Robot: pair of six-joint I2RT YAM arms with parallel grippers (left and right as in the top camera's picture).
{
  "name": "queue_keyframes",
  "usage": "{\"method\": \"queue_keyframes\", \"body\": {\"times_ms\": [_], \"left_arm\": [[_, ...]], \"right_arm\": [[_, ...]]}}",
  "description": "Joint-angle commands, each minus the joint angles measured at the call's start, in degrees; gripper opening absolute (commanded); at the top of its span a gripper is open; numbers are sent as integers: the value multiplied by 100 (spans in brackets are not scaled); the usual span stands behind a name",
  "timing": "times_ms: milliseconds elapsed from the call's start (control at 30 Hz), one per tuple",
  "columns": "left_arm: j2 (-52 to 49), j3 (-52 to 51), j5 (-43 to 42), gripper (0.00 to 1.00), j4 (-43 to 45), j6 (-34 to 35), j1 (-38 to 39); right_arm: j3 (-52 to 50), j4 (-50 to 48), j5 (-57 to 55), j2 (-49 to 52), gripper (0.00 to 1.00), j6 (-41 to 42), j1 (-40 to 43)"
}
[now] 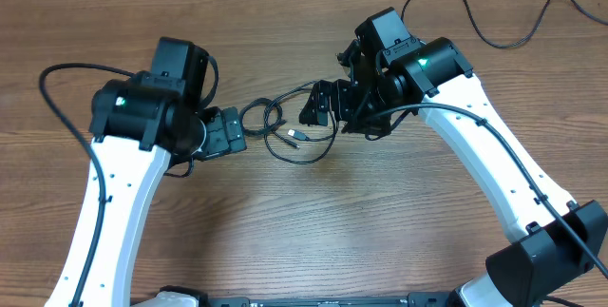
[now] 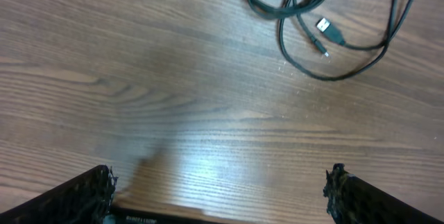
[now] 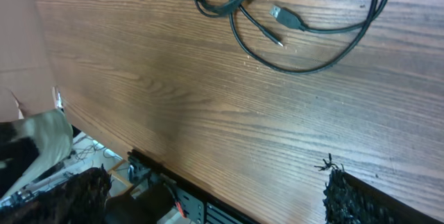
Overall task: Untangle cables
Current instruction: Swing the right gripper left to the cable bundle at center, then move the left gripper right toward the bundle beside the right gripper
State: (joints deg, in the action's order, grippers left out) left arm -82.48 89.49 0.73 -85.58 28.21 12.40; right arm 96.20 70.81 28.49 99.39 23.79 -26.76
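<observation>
Between the left pincer [image 2: 220, 177] and right pincer [image 3: 216, 177], both spread wide, tangled cables [image 2: 330, 31] lie partly cropped in wrist views.

White links and black joints are making up the left arm [image 1: 106, 202] and right arm [image 1: 489, 150]. Green lights [image 1: 121, 101] are glowing on both.

The cables [image 1: 293, 136] lie in the narrow gap between the left gripper [image 1: 234, 134] and the right gripper [image 1: 312, 109], so there is little room for passing sideways. In both wrist views only bare table [image 2: 208, 113] lies between the widely spread jaws and the cables. The wood nearer the robot's base is free.
</observation>
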Motion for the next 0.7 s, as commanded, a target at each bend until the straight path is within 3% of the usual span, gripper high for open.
{"method": "queue_keyframes", "body": {"times_ms": [0,433,667], "left_arm": [[-205,-31,-120,99,-13,0,2],[-1073,-31,-55,100,317,-118,0],[-1126,-31,-570,100,382,-162,4]], "right_arm": [[-26,-153,-26,-22,100,24,-17],[-26,-566,-188,-22,100,24,-17],[-26,-645,-190,-22,100,26,-17]]}}
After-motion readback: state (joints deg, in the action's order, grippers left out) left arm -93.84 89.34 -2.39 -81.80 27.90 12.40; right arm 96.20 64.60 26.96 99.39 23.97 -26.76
